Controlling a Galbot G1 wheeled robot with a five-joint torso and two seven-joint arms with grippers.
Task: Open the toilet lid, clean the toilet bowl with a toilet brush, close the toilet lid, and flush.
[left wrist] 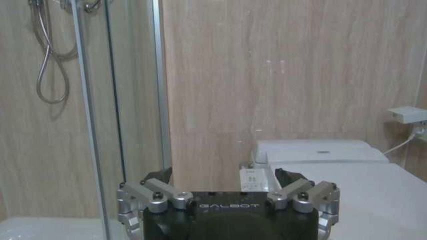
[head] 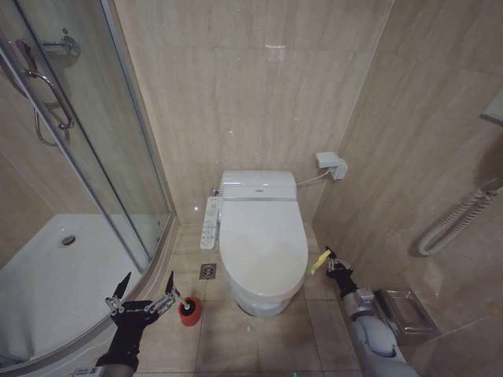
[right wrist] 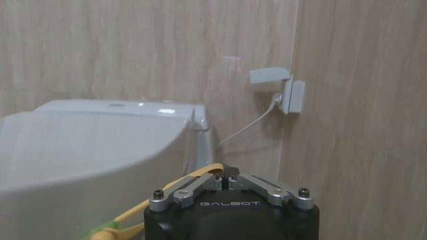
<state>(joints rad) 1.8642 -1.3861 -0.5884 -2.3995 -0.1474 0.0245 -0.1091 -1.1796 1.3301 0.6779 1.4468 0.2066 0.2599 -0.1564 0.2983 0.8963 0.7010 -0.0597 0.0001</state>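
toilet lid [head: 262,236] down, right hand [head: 329,263] at its yellow-green strap [head: 318,262]

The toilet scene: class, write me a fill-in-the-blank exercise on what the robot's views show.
1. The toilet lid is ____.
2. The right gripper is at the lid's yellow-green ____.
3. The left gripper is open beside the ____ brush holder.
4. Left of the toilet stands a glass ____ enclosure.

Missing words: closed; strap; red; shower
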